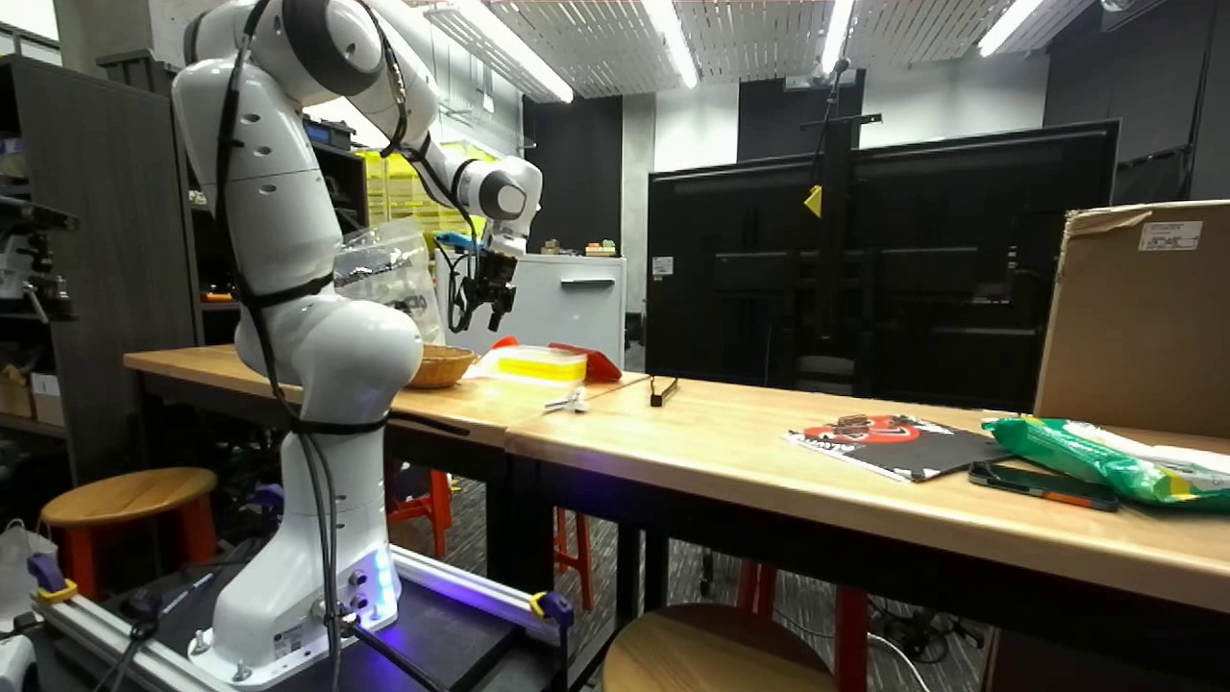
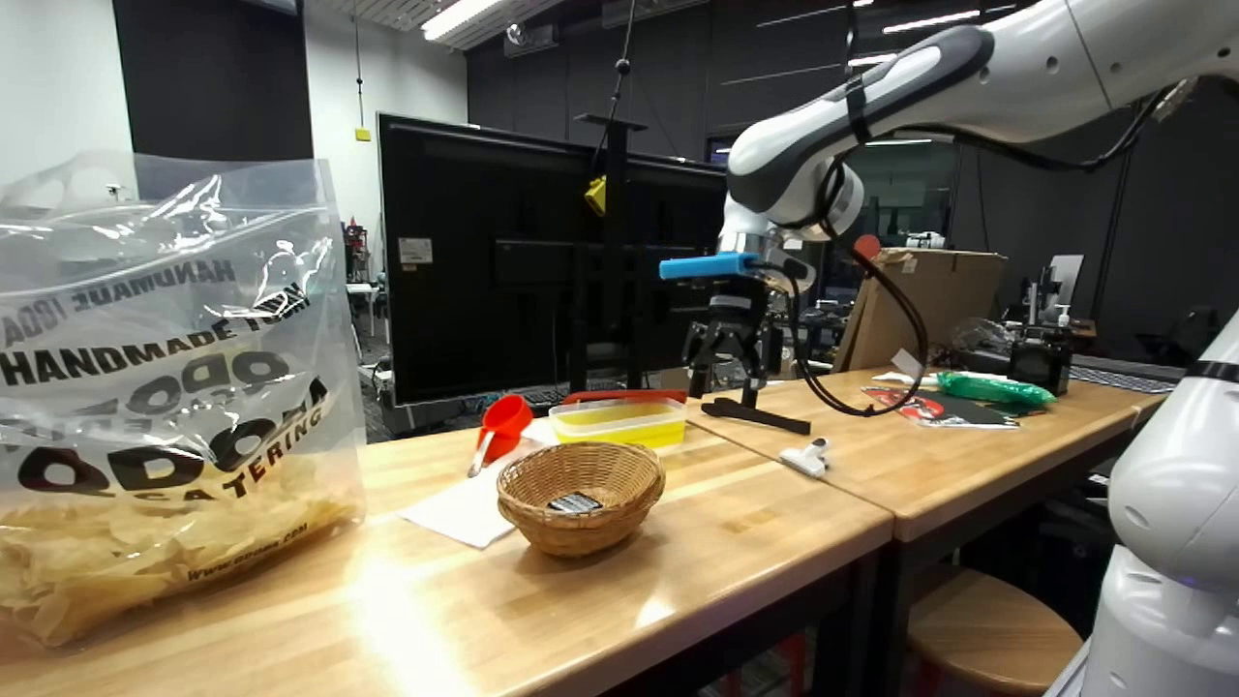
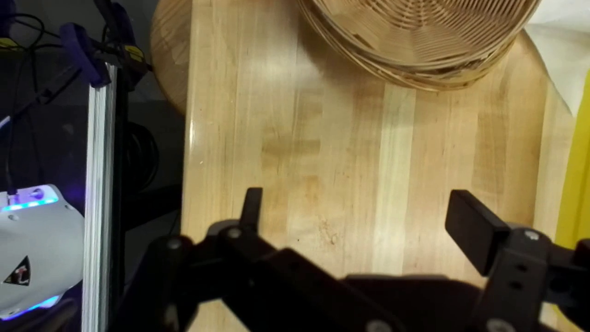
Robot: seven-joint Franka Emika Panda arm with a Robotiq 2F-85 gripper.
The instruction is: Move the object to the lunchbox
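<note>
The black two-fingered gripper (image 3: pixel 362 216) is released, fingers (image 3: pixel 477 233) spread wide, above the pale wooden table (image 2: pixel 736 513). On it, the shallow yellow plastic lunchbox (image 2: pixel 619 423) is set near the round brown wicker basket (image 2: pixel 581 535), in which a small dark item (image 2: pixel 575 502) is contained.

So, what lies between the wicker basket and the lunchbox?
The wrist view shows part of a white sheet and wooden tabletop between the wicker basket and lunchbox.
</note>
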